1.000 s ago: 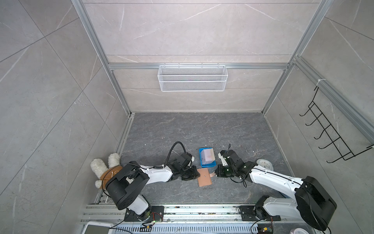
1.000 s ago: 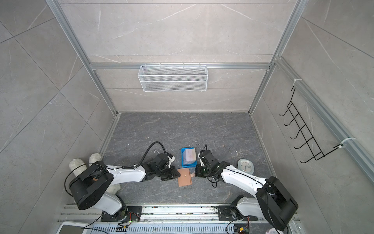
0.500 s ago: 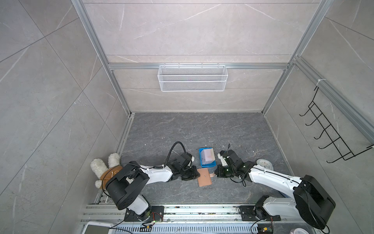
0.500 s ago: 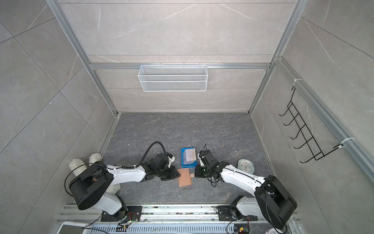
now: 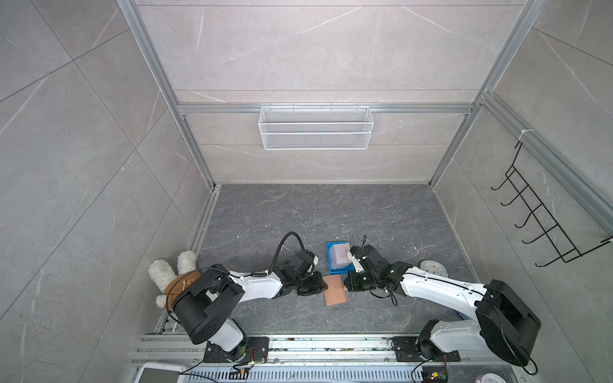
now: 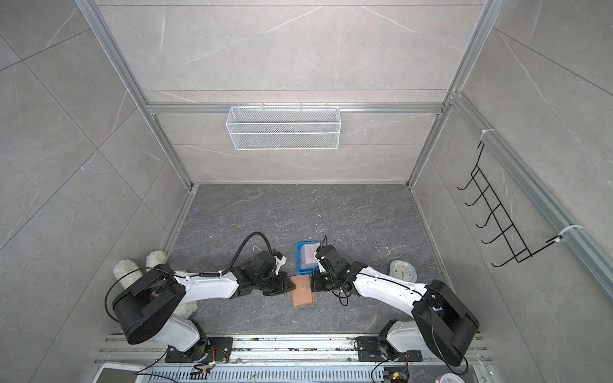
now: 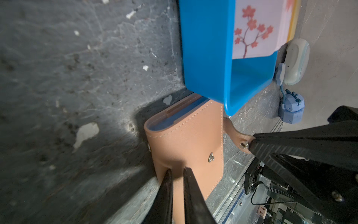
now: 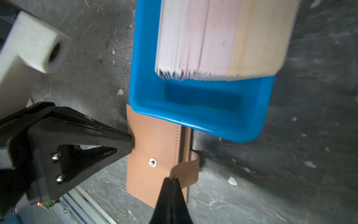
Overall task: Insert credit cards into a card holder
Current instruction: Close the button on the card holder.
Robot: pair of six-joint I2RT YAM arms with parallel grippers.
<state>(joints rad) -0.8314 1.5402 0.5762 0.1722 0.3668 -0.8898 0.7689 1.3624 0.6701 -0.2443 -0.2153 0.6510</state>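
Note:
The tan card holder [image 5: 335,291] [image 6: 302,294] lies folded shut on the dark floor, one end tucked under the blue tray [image 5: 329,262]. My left gripper [image 7: 176,175] [image 5: 319,287] is shut on the card holder's folded edge [image 7: 186,139], denting the leather. My right gripper [image 8: 172,179] [image 5: 347,286] is shut on the card holder's snap tab [image 8: 187,171], which curls up off the cover [image 8: 155,147]. The credit cards [image 5: 340,257] [image 8: 213,38] stand as a pale pink stack in the tray; the front one shows red blossoms [image 7: 255,29].
A plush toy [image 5: 169,272] lies by the left arm's base. A small round clock [image 5: 433,268] sits on the floor at the right. A wire basket [image 5: 315,132] hangs on the back wall and a black hook rack [image 5: 544,225] on the right wall.

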